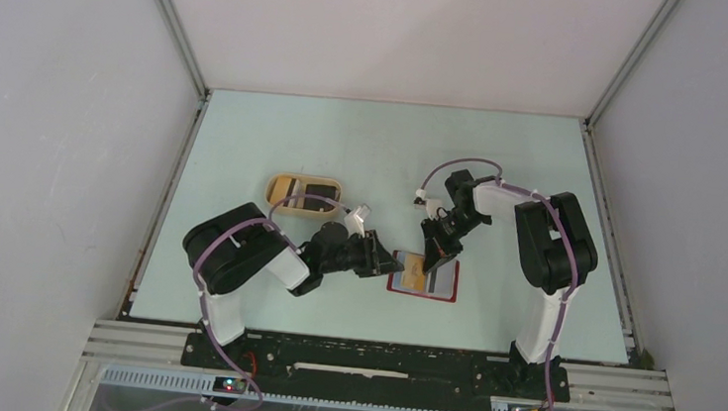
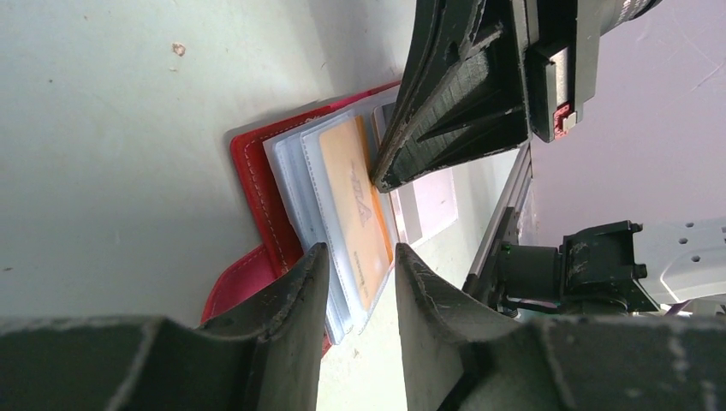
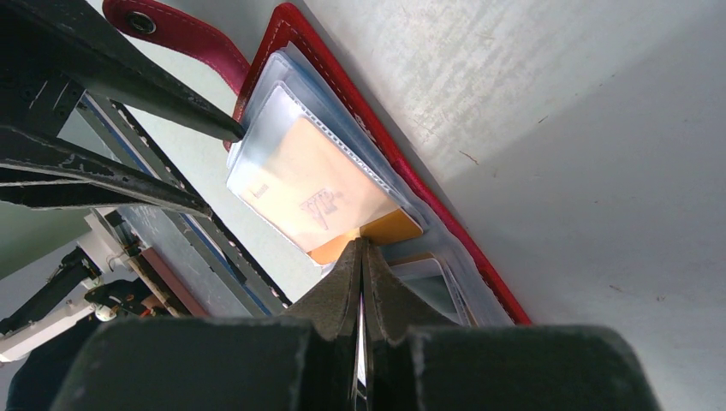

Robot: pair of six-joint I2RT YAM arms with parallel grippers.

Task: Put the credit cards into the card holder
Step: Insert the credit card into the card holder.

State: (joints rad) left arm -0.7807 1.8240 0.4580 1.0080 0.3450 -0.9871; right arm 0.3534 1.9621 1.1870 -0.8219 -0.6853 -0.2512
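Right wrist shows orange card under clear plastic in red holder

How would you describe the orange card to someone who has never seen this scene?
On the pale green table, near its front middle, lies an open red card holder. The orange card sits in its top clear sleeve, with one edge sticking out. Its orange-yellow face stands out from the grey-white pockets around it.
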